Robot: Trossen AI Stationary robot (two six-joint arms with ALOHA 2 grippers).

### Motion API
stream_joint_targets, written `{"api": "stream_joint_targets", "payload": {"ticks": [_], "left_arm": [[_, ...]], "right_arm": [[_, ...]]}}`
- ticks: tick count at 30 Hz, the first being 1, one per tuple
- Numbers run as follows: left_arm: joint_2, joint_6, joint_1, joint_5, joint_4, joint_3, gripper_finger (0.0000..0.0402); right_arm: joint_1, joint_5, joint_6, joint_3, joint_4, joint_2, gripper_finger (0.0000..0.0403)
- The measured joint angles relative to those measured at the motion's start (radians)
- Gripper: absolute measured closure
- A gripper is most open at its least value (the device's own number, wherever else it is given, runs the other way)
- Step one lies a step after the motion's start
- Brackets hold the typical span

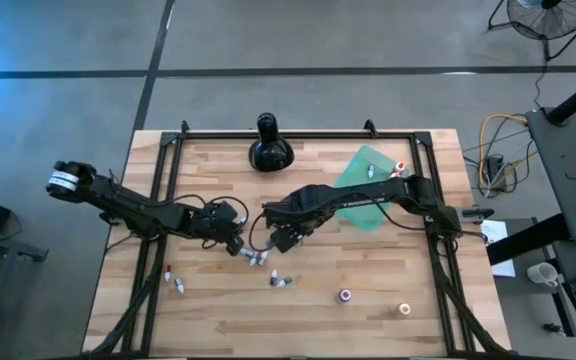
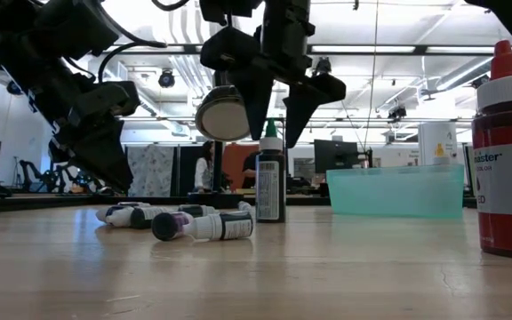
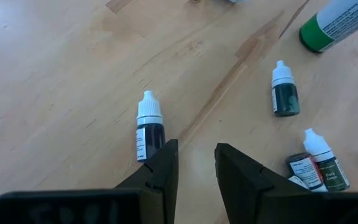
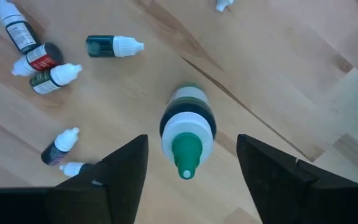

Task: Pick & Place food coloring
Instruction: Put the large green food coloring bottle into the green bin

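A slim green-tipped dropper bottle of food coloring stands upright on its base on the wooden table. My right gripper points straight down over it, open, one finger on each side of its cap with a gap on both sides. Just to the left, my left gripper hangs slanting down above the table, fingers a narrow gap apart with nothing between them. Small white-capped vials lie on their sides around both grippers: a dark one, a green one and a cluster.
A black bulbous long-necked object stands at the table's far edge. A teal bin with two small bottles lies far right. More vials lie near left; a red bottle and another stand near right.
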Motion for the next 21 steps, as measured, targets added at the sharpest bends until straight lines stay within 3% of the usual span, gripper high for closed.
{"api": "stream_joint_targets", "payload": {"ticks": [11, 21], "left_arm": [[0.0, 0.001, 0.0, 0.0, 0.0, 0.0, 0.0321], [0.0, 0.003, 0.0, 0.0, 0.0, 0.0, 0.0321]], "right_arm": [[0.0, -0.027, 0.005, -0.018, 0.01, 0.0, 0.0227], [0.0, -0.025, 0.005, -0.033, 0.037, 0.002, 0.0245]]}}
